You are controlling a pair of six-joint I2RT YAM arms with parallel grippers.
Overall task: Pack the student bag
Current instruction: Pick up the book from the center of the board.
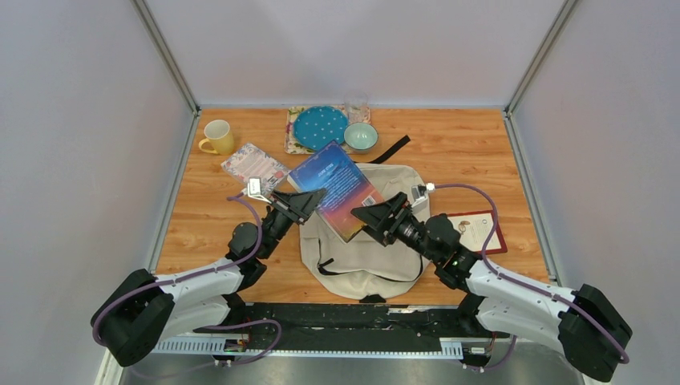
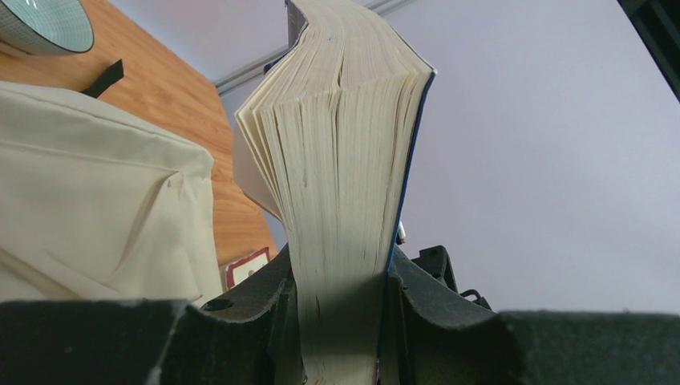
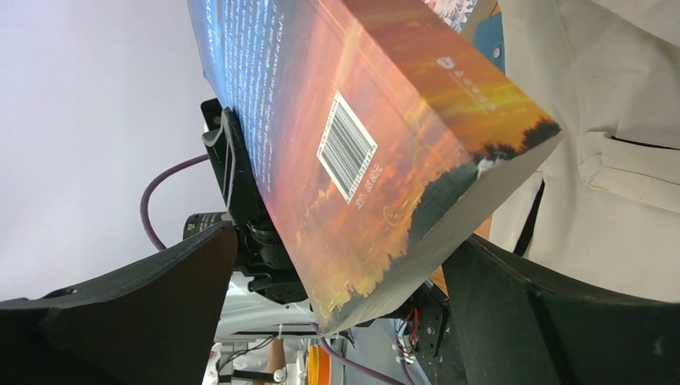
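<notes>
top view: wooden table (image 1: 465, 156) walled in by pale panels (image 1: 353, 48); cream student bag (image 1: 353, 261) flat at near centre, partly hidden by a blue book (image 1: 341, 186). left wrist: left gripper (image 2: 341, 321) clamped on the book's page edge; bag cropped at left. right wrist: right gripper (image 3: 341, 241) gaping around the book's corner; bag cut off right.

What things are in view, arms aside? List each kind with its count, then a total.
Bags: 1, student bag
Books and booklets: 3, blue book, patterned booklet, red-edged booklet
Tableware: 4, yellow mug, blue plate, green bowl, glass
Mats: 1, patterned mat
Total: 9
</notes>
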